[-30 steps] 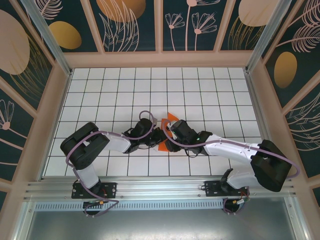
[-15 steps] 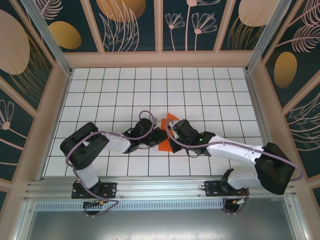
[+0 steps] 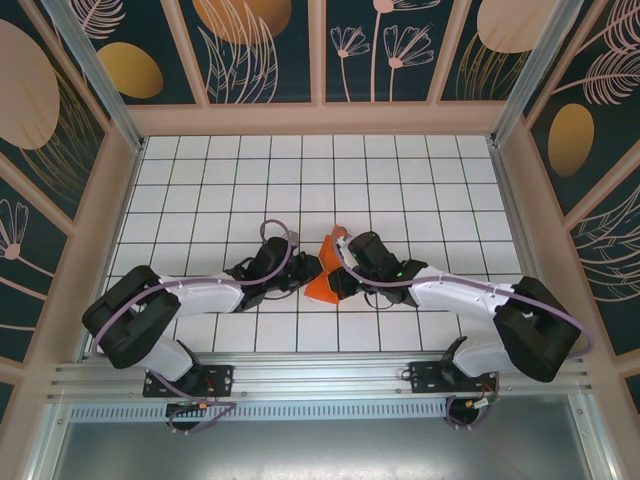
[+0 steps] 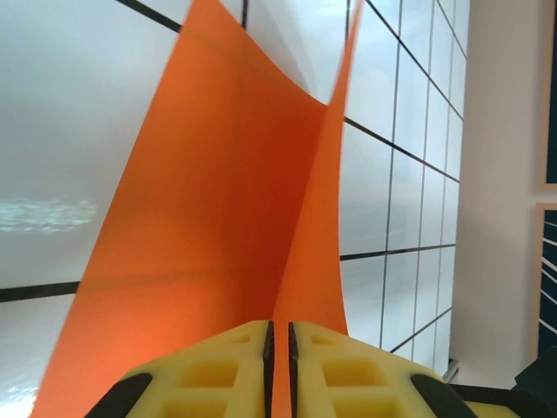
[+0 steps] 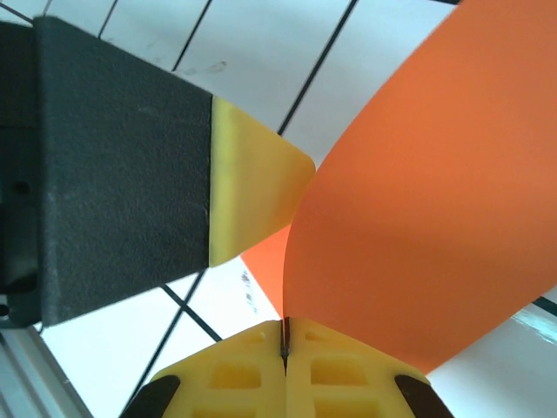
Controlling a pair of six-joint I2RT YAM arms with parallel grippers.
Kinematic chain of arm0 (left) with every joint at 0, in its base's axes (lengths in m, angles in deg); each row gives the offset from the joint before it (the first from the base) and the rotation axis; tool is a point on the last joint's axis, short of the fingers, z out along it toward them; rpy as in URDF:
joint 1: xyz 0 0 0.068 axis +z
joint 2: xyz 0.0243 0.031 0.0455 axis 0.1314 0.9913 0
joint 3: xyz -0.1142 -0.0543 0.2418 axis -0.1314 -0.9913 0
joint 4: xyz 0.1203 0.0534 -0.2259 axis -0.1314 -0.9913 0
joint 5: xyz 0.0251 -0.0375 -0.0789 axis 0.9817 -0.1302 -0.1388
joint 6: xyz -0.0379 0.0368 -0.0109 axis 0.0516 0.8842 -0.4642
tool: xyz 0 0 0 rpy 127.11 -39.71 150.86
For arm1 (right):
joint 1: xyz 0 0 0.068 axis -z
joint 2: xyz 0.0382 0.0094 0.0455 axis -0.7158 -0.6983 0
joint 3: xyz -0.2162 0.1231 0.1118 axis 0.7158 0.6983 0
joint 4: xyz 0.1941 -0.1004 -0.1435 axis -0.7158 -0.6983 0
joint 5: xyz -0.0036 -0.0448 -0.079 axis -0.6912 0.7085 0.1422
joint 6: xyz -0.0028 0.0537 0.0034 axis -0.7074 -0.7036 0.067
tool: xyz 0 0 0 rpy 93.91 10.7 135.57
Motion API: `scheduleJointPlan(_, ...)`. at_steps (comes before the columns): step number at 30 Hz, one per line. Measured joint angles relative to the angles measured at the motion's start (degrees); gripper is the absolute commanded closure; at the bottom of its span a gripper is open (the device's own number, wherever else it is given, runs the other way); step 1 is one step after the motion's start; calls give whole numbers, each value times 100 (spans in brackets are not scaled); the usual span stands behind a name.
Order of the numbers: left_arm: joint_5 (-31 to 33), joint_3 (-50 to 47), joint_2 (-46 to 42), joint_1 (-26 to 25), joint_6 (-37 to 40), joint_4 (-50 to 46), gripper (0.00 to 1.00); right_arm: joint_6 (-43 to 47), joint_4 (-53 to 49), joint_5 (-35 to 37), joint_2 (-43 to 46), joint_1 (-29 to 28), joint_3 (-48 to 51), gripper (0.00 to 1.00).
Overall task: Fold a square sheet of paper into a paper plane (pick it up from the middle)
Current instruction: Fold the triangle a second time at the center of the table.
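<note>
Right claw (image 5: 285, 347) has just snapped shut on the thin bright orange square sheet of paper (image 3: 322, 284), joining the left claw (image 4: 278, 335), which is not yet pinching it. Held creased by the right claw only over the white tiled table (image 3: 420, 190), the paper looks ready for folding.

We see a white table (image 3: 200, 180) ruled into square tiles by dark lines, with a pale wooden rim (image 3: 320, 120) on its left, right and far sides. Near its middle is an orange sheet of paper (image 3: 322, 282); we cannot tell whether it touches the tiles.
</note>
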Motion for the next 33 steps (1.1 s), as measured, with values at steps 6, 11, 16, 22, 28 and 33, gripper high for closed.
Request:
scheduleJointPlan(6, 61, -11, -44, 0, 68, -238, 92, -225, 240, -260, -168, 83, 0, 100)
scheduleJointPlan(11, -55, -22, 24, -7, 85, -236, 93, -245, 374, -415, -186, 286, 63, 100)
scheduleJointPlan(16, -107, -20, 286, -7, 87, -236, 94, -243, 404, -575, -258, 426, 162, 99)
scheduleJointPlan(22, -227, 59, 728, -13, 114, -236, 94, -225, 433, -767, -374, 470, 175, 98)
scheduleJointPlan(28, -232, 92, 887, -13, 170, -236, 94, -164, 442, -929, -566, 612, 173, 97)
scheduleJointPlan(33, -227, 92, 914, -22, 240, -232, 94, 31, 350, -1038, -678, 758, 111, 96)
